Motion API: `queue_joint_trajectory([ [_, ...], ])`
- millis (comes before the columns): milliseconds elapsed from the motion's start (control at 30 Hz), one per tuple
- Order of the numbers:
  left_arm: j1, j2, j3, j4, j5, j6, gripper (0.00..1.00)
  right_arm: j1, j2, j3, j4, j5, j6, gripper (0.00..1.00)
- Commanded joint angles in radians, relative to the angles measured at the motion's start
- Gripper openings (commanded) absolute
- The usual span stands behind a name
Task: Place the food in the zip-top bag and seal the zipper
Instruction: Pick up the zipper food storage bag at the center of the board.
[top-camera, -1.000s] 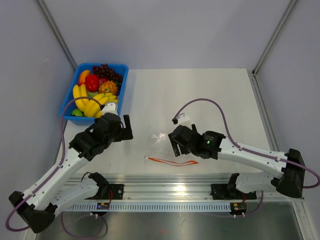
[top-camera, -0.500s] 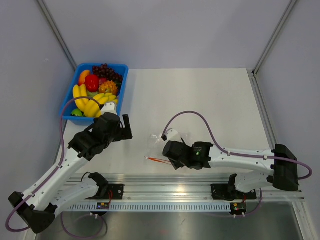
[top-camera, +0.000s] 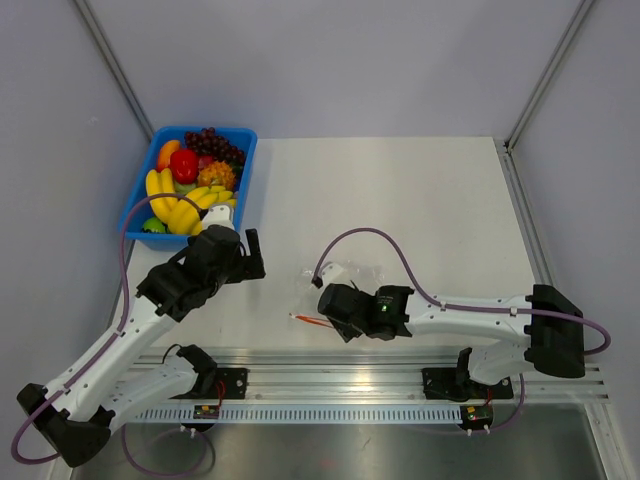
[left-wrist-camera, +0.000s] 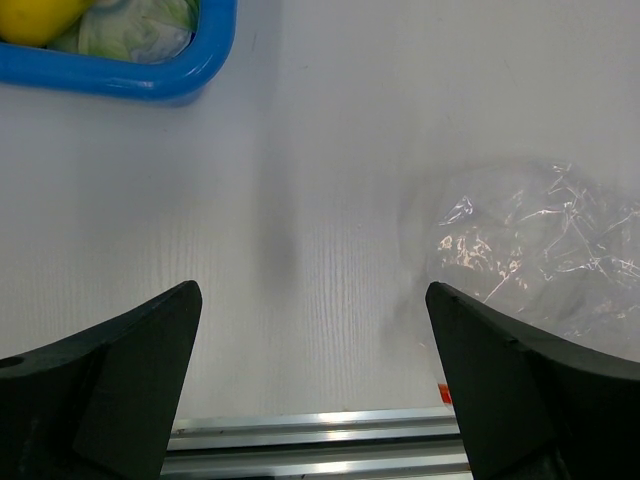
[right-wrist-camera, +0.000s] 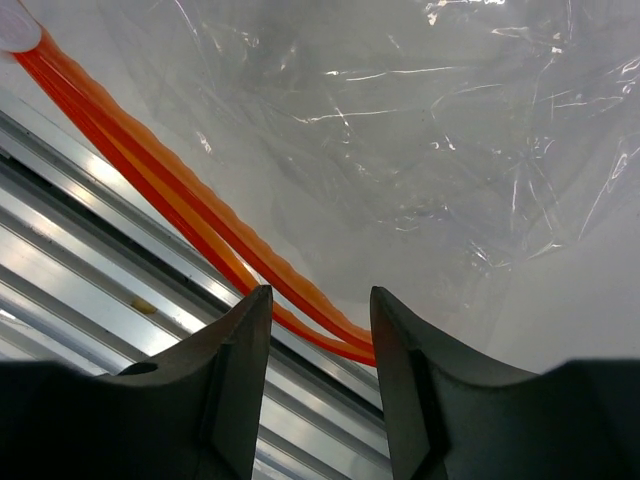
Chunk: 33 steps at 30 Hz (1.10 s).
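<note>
The food (top-camera: 178, 200), yellow bananas with red, orange and dark pieces, lies in the blue tray (top-camera: 247, 160) at the far left. The clear zip-top bag (top-camera: 352, 272) lies flat near the table's front edge, its red-orange zipper (top-camera: 308, 320) along the near side. My right gripper (top-camera: 333, 312) is down over the zipper's right part. In the right wrist view its jaws (right-wrist-camera: 320, 300) stand partly closed and still apart, astride the zipper (right-wrist-camera: 170, 190), with the bag (right-wrist-camera: 400, 130) beyond. My left gripper (left-wrist-camera: 312, 330) hangs wide open and empty left of the bag (left-wrist-camera: 530, 245).
The metal rail (right-wrist-camera: 80, 300) runs just past the table's front edge, right under the zipper. A corner of the blue tray (left-wrist-camera: 150, 80) shows in the left wrist view. Purple cables loop over both arms. Grey walls close in the table.
My right arm has swung left and toward the front edge, down over the zipper, and its jaws have narrowed. The left arm has not moved.
</note>
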<state>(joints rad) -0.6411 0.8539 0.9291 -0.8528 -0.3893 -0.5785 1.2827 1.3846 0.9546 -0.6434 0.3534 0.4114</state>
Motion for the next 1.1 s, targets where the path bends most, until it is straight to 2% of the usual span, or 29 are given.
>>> queue_joint_trajectory([
  [0, 0.004, -0.013, 0.01, 0.026, 0.009, -0.017, 0.99, 0.01, 0.019, 0.007, 0.048, 0.005, -0.028, 0.51],
  [200, 0.003, -0.021, -0.007, 0.031, 0.013, -0.02, 0.99, 0.01, 0.054, 0.009, 0.073, 0.059, -0.026, 0.5],
  [333, 0.004, -0.021, -0.015, 0.035, 0.02, -0.021, 0.99, 0.01, 0.079, -0.001, 0.108, 0.085, -0.045, 0.41],
  [367, 0.004, -0.021, -0.015, 0.034, 0.021, -0.023, 0.99, 0.009, 0.091, 0.001, 0.11, 0.09, -0.046, 0.33],
  [433, 0.004, -0.024, -0.013, 0.031, 0.021, -0.026, 0.99, 0.01, 0.1, 0.006, 0.116, 0.093, -0.046, 0.25],
  [500, 0.004, -0.033, -0.013, 0.026, 0.018, -0.024, 0.99, 0.009, 0.1, 0.009, 0.114, 0.108, -0.036, 0.03],
  [533, 0.004, -0.036, -0.012, 0.024, 0.014, -0.018, 0.99, 0.006, 0.097, 0.015, 0.107, 0.12, -0.031, 0.0],
  [733, 0.004, -0.058, 0.007, 0.004, 0.01, 0.012, 0.99, -0.107, -0.036, 0.05, 0.083, 0.134, 0.001, 0.0],
  [833, 0.003, -0.02, 0.016, 0.043, 0.091, 0.006, 0.99, -0.196, -0.091, 0.09, 0.094, 0.085, 0.021, 0.0],
  [900, 0.001, 0.002, 0.01, 0.093, 0.208, -0.015, 0.99, -0.239, -0.091, 0.121, 0.082, 0.065, 0.055, 0.0],
  [1067, -0.044, 0.022, -0.084, 0.375, 0.432, -0.167, 0.99, -0.27, -0.024, 0.216, 0.044, 0.055, 0.136, 0.0],
])
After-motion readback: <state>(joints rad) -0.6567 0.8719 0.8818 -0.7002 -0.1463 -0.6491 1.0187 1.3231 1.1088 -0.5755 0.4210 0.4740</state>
